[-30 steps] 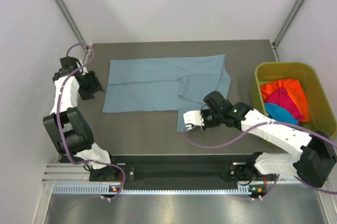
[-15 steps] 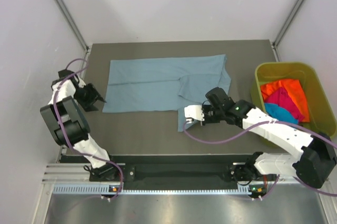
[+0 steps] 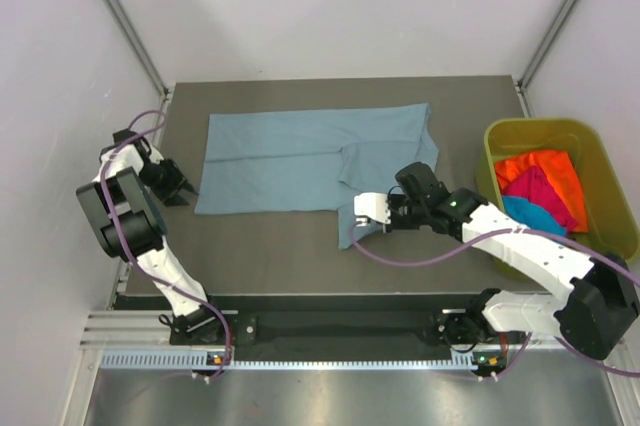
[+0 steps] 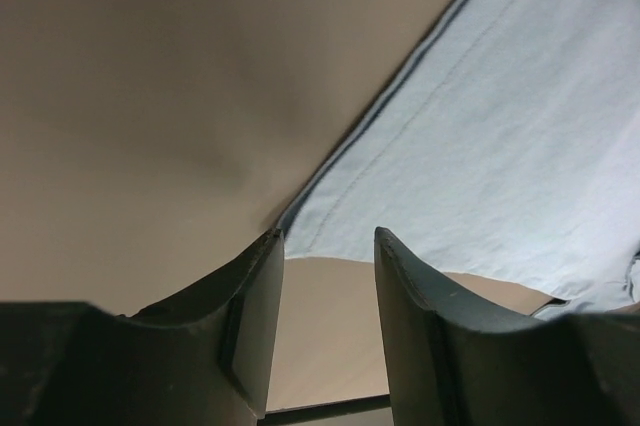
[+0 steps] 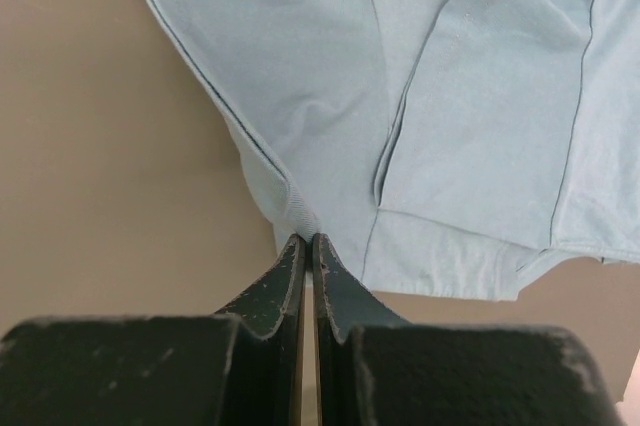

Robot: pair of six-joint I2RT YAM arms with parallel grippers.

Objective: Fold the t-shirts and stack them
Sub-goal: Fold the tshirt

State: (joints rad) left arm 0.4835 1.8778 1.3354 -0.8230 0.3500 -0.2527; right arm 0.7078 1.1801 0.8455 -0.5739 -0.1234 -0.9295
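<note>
A large grey-blue t-shirt (image 3: 300, 158) lies spread across the dark table (image 3: 260, 246), its long side running left to right, with its right part creased and a flap reaching toward the near edge. The right gripper (image 3: 362, 216) sits low over that flap. In the right wrist view the right gripper (image 5: 308, 244) has its jaws pressed together on a pinch of the shirt's (image 5: 450, 116) near hem, with cloth fanning away from the fingertips and bare table to the left of them.

At the table's left side, the left gripper (image 3: 183, 189) rests close to the shirt's near-left corner. In the left wrist view its two dark fingers (image 4: 255, 316) stand apart with nothing between them. The stitched corner of the shirt (image 4: 500, 146) lies just ahead of the left gripper (image 4: 328, 246), near the left fingertip; whether it touches cannot be told.

A yellow-green bin (image 3: 540, 131) stands at the table's right edge, well apart from the spread shirt. Inside it are three bundled tees: an orange t-shirt (image 3: 548, 171) on the far side, a magenta t-shirt (image 3: 535, 194) in the middle and a turquoise t-shirt (image 3: 527, 214) nearest the arms.
</note>
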